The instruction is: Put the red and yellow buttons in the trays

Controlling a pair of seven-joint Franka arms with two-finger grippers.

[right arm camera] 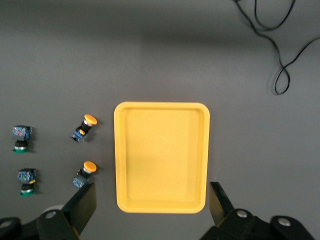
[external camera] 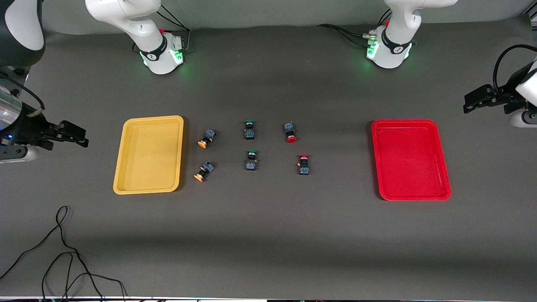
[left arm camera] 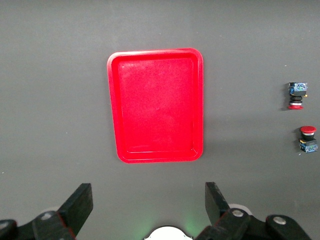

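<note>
Two yellow-capped buttons (external camera: 206, 138) (external camera: 203, 171) lie on the table beside the empty yellow tray (external camera: 149, 154). Two red-capped buttons (external camera: 290, 132) (external camera: 303, 164) lie toward the empty red tray (external camera: 411, 159). My right gripper (external camera: 77, 136) is open and empty, up over the table's right-arm end; its wrist view shows the yellow tray (right arm camera: 161, 157) and the yellow buttons (right arm camera: 84, 127) (right arm camera: 85, 173). My left gripper (external camera: 472, 100) is open and empty over the left-arm end; its wrist view shows the red tray (left arm camera: 157, 105) and the red buttons (left arm camera: 296, 95) (left arm camera: 307, 139).
Two green-capped buttons (external camera: 249, 129) (external camera: 251, 160) lie between the yellow and red pairs. A thin black cable (external camera: 63, 251) loops on the table near the front camera, at the right arm's end. The arm bases (external camera: 161, 52) (external camera: 390, 50) stand along the table's back edge.
</note>
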